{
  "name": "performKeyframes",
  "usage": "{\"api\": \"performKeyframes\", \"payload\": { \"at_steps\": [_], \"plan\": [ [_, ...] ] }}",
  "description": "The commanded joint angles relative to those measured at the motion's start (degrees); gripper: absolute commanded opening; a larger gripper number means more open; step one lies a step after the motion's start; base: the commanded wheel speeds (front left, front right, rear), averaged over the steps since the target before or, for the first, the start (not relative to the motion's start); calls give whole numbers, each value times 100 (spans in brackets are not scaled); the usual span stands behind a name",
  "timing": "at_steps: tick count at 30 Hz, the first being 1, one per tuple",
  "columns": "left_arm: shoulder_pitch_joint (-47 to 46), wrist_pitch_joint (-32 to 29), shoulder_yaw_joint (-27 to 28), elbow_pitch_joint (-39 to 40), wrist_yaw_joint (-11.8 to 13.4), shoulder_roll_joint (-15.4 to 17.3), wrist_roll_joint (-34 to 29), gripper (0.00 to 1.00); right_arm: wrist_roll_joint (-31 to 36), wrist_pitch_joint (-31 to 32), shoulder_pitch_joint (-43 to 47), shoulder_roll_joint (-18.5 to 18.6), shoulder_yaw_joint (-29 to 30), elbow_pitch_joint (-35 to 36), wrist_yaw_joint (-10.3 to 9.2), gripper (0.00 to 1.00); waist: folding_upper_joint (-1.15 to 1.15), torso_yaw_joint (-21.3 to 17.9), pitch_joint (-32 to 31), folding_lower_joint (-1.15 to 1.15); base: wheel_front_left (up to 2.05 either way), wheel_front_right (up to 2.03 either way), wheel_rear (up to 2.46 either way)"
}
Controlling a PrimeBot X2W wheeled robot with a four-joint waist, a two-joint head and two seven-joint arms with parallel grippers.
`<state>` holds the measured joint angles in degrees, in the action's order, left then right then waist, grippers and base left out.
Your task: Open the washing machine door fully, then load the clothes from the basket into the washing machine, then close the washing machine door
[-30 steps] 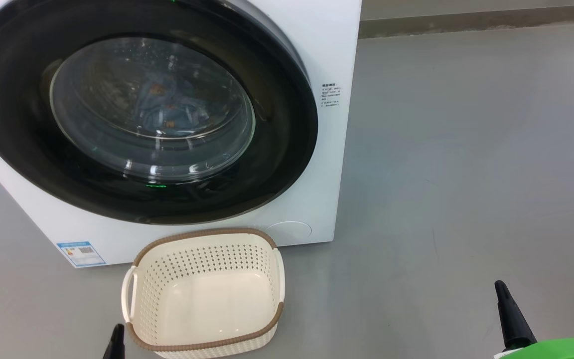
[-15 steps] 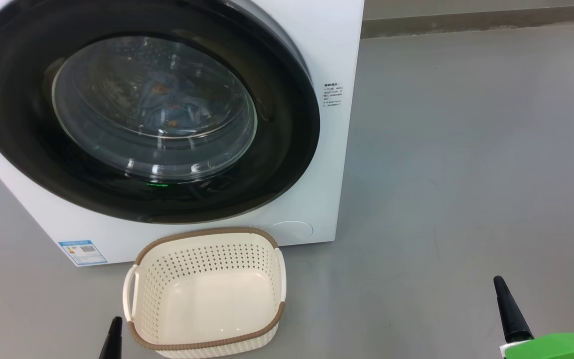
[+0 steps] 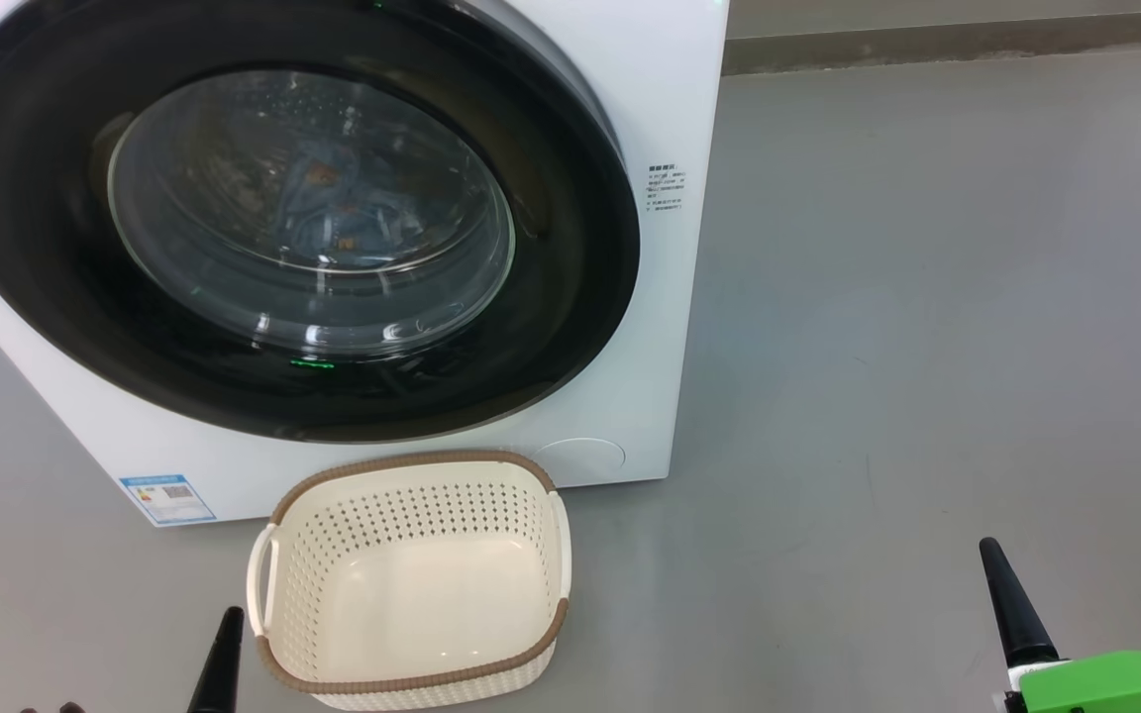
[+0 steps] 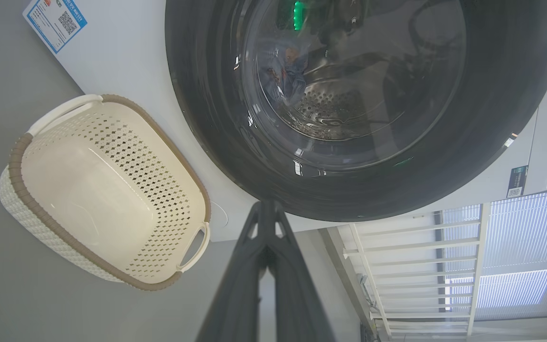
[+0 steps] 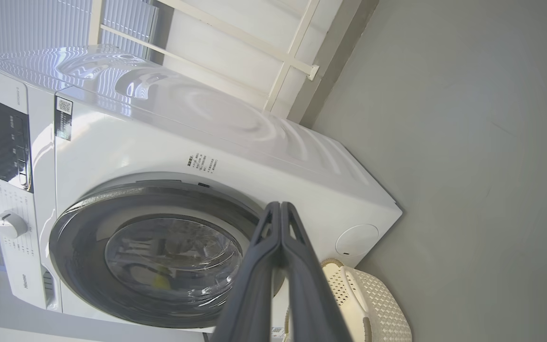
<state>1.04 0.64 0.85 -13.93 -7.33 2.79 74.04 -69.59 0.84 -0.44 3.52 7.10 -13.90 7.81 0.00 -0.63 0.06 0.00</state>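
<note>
Grey floor (image 3: 927, 317) right of basket (image 3: 412, 510)

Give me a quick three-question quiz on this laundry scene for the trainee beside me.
1. True or false: the door stands open.
2. Where are the blue clothes? A: in the basket. B: inside the washing machine, behind the door's window. C: on a chair.
3. Fill in: the fingers of the left gripper and of the right gripper are pressed ____.

Key: 1 false, it is closed against the front. 2 B, the basket is empty. 3 together, both shut on nothing.
</note>
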Motion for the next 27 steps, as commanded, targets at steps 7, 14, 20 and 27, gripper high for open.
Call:
{"api": "performKeyframes", "payload": {
  "at_steps": [7, 14, 20, 27],
  "plan": [
    [-376, -151, 222, 81, -13, 118, 534, 0, -620, 152, -356, -3, -61, 93, -25, 0, 0, 15, 3, 0, 0, 0, 0],
    [-470, -271, 271, 56, -14, 123, 939, 0, -1085, 271, -418, -20, -59, 64, -27, 0, 0, 29, 5, 0, 0, 0, 0],
    [-551, -375, 313, 35, -14, 127, 1286, 0, -1483, 373, -471, -35, -56, 38, -28, 0, 0, 40, 8, 0, 0, 0, 0],
    [-646, -497, 363, 11, -15, 130, 1689, 0, -1948, 491, -534, -53, -54, 8, -30, 0, 0, 54, 10, 0, 0, 0, 0]
  ]
}}
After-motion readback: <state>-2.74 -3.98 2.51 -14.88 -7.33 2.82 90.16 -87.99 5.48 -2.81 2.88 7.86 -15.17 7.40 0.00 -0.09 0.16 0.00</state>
